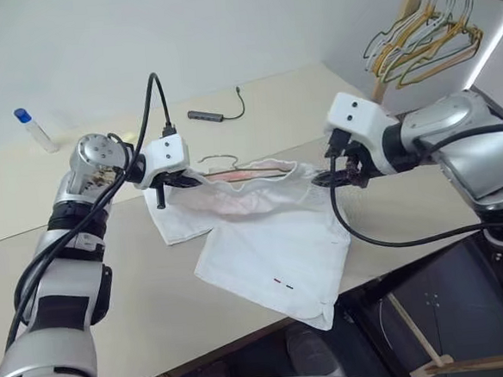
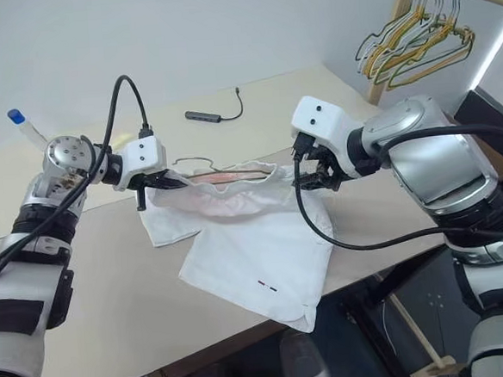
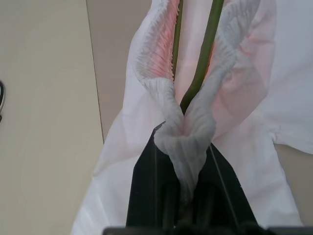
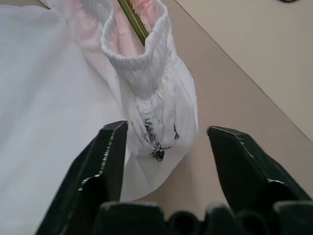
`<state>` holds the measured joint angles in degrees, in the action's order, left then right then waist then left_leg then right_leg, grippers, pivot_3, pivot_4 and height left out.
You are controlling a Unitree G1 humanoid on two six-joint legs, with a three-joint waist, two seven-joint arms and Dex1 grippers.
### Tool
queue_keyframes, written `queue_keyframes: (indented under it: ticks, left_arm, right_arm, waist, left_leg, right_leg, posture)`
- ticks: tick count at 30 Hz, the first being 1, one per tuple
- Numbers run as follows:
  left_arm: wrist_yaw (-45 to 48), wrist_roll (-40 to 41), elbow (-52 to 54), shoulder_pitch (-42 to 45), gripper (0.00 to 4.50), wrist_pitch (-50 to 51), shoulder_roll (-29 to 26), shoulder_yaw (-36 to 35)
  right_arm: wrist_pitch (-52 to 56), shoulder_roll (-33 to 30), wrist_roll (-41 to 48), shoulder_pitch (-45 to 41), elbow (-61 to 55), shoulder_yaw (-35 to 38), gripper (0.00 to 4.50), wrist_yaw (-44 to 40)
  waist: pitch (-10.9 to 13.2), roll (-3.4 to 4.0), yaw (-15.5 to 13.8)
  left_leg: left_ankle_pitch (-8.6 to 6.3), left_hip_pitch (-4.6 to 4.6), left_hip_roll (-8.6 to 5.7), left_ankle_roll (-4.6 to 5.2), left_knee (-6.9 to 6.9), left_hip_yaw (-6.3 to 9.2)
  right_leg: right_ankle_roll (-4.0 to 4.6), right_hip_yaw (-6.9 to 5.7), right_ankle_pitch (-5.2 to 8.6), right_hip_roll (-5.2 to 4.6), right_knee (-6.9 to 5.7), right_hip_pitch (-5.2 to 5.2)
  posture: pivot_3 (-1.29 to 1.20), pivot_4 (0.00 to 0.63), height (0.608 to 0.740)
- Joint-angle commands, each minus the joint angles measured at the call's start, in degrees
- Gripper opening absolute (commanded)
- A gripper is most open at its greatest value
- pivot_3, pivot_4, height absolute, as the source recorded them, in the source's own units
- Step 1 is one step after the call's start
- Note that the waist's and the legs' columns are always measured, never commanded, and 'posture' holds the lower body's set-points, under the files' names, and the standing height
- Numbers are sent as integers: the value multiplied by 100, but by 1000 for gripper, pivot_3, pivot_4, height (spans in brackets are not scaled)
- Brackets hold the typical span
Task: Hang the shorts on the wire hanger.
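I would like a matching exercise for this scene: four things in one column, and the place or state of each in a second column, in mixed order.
Things:
1. left gripper
2. right gripper
3. wire hanger
4. bunched hangers

Places or states:
A. open, with the waistband end between its fingers
B. on the wooden rail at the far right
C. shut on the shorts' waistband
D. runs inside the waistband

Pairs: 1-C, 2-A, 3-D, 4-B
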<state>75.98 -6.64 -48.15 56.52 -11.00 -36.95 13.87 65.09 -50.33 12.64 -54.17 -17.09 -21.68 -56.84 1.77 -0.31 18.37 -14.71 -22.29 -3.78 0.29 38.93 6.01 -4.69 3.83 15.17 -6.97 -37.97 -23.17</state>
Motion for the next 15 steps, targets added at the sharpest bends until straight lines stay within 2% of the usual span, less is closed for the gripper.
queue_keyframes:
  ticks: [1,6,9,13,15]
  left_arm:
    - [7,73,157,103,0,20,-117,-131]
    - [14,76,164,165,0,17,-76,-120]
    - [4,73,162,178,0,13,-59,-117]
    - [9,88,201,150,0,20,-63,-126]
    - [12,92,221,131,0,20,-67,-127]
  right_arm:
    - [-301,23,-26,-193,-8,8,2566,-70]
    - [-635,221,-160,-463,278,-220,2566,-144]
    - [-670,252,-202,-638,349,-427,3170,-314]
    - [-608,323,-507,-928,578,-915,4469,-343]
    - [-525,445,-643,-1139,880,-1219,4469,-416]
  waist:
    - [0,0,-5]
    - [0,0,8]
    - [0,0,7]
    - [0,0,13]
    - [0,0,47]
  left_leg:
    - [1,1,0,1,0,0]
    - [4,2,-2,5,-1,0]
    - [4,0,-4,5,-1,0]
    - [4,-1,-19,5,-1,1]
    - [5,-1,-24,6,1,0]
  right_leg:
    - [-1,-1,1,0,0,1]
    - [-1,-2,1,0,-1,2]
    - [-2,-2,1,-2,-1,0]
    - [-5,-3,3,-17,-2,-1]
    - [-7,-2,4,-21,-2,0]
  posture:
    - [-272,0,740]
    - [-277,0,740]
    - [-277,0,740]
    - [-293,0,740]
    - [-293,0,740]
